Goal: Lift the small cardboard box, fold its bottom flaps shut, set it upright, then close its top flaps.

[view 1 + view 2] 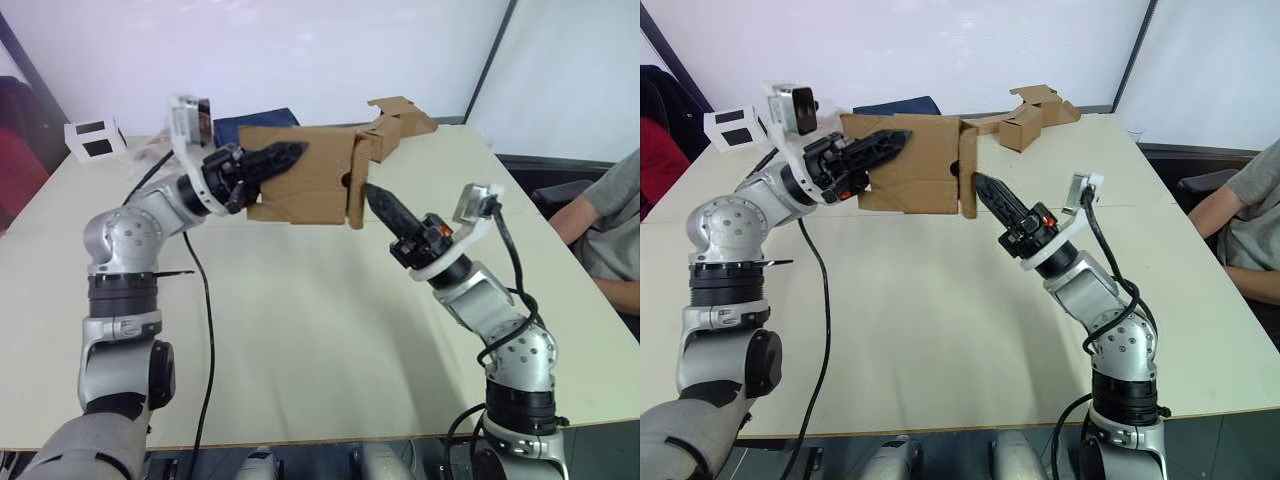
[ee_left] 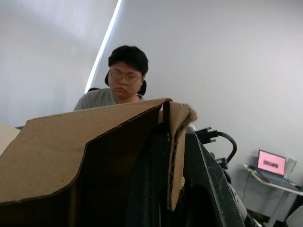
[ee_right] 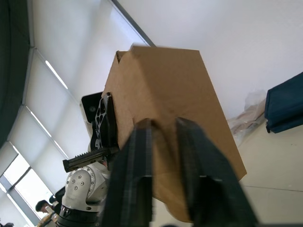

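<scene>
**Box held in the air, one flap in play**

I hold the small cardboard box (image 1: 300, 175) above the far half of the table (image 1: 300, 340), lying on its side. My left gripper (image 1: 275, 158) is clamped on a wall of the box; in the left wrist view the cardboard edge sits pinched between my black fingers. My right gripper (image 1: 385, 208), fingers slightly apart and holding nothing, touches or nearly touches the flap (image 1: 357, 180) standing out at the box's right end.

The risk, as I judge it: I grip only one thin wall. If my right gripper pushes the flap hard, the box could pivot or slip out, or the wall could buckle. A second cardboard box (image 1: 400, 120) lies at the far right, a white box (image 1: 92, 138) far left.
</scene>
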